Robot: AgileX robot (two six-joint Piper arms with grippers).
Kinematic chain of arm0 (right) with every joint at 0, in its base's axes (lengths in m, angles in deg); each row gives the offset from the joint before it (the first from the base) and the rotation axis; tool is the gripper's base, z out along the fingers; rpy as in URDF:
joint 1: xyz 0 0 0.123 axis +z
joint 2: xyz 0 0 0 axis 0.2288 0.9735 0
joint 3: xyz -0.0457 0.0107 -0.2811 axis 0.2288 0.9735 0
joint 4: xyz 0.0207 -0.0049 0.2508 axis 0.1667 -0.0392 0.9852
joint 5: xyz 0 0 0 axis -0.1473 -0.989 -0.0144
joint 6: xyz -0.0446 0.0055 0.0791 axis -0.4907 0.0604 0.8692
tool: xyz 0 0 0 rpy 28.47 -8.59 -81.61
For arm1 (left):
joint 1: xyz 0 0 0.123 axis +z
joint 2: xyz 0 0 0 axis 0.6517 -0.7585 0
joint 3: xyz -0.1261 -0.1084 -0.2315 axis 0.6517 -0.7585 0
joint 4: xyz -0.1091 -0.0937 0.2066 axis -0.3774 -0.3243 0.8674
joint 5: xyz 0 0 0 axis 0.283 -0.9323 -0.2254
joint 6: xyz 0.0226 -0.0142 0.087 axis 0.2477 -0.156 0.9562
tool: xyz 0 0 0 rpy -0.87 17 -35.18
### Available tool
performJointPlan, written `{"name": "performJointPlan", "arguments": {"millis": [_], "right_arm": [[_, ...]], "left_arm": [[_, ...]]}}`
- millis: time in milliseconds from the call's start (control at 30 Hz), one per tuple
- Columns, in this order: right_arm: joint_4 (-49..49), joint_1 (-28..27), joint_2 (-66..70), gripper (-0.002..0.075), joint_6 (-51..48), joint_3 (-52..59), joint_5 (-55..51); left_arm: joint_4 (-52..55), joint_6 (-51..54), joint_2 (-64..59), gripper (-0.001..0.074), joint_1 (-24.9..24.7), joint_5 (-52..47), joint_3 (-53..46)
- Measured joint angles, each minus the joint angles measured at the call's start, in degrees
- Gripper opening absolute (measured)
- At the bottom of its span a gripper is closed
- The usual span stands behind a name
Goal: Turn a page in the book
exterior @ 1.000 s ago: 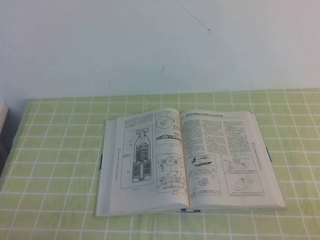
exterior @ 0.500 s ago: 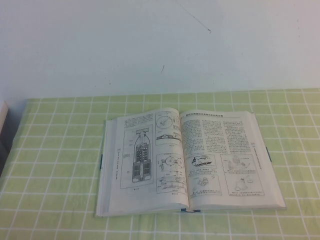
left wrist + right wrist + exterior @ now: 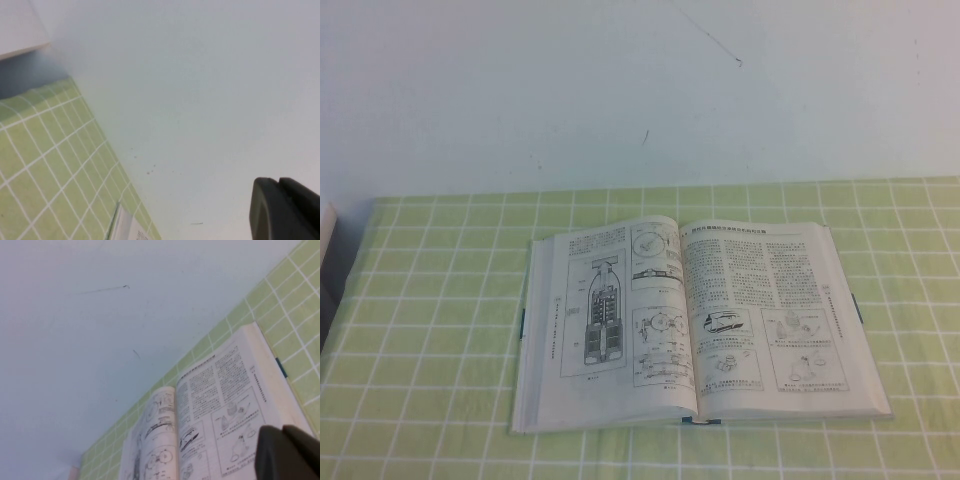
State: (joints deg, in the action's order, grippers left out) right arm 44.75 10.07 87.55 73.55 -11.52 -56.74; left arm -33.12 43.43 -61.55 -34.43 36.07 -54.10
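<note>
The book (image 3: 692,400) lies open and flat on the green checked tablecloth (image 3: 430,300). Its right-hand leaf is the page (image 3: 770,310), with dense black text above boxed drawings. The left-hand leaf (image 3: 600,310) shows a tall machine cutaway. Neither gripper is in the high view. In the right wrist view my right gripper (image 3: 282,432) shows as dark fingertips held together, empty, over the page (image 3: 220,395) near its outer lower part. In the left wrist view my left gripper (image 3: 280,185) has its fingertips together, empty, facing the wall; a corner of the book (image 3: 125,227) shows far off.
A pale wall (image 3: 640,90) rises right behind the table's far edge. A white object (image 3: 325,240) stands at the table's far left edge and also shows in the left wrist view (image 3: 20,25). Tablecloth lies all round the book.
</note>
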Motion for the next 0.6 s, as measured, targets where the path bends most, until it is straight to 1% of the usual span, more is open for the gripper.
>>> {"name": "performJointPlan", "arguments": {"millis": [100,267,467,600], "right_arm": [[0.42,0.0,0.0,-0.0003,-3.73,0.0,0.0],[0.56,0.0,0.0,-0.0003,-6.95,0.0,0.13],[0.66,0.0,0.0,-0.0003,-19.42,0.0,0.27],[0.43,0.0,1.26,-0.0003,-23.28,-1.45,-0.17]], "left_arm": [[-0.53,1.49,0.0,-0.0004,0.0,0.09,0.0],[-0.66,4.45,0.0,-0.0004,0.0,0.1,0.0],[-1.24,5.52,0.0,-0.0004,0.0,-1.71,0.0],[-1.24,9.77,0.0,-0.0004,0.0,-3.85,0.0]]}}
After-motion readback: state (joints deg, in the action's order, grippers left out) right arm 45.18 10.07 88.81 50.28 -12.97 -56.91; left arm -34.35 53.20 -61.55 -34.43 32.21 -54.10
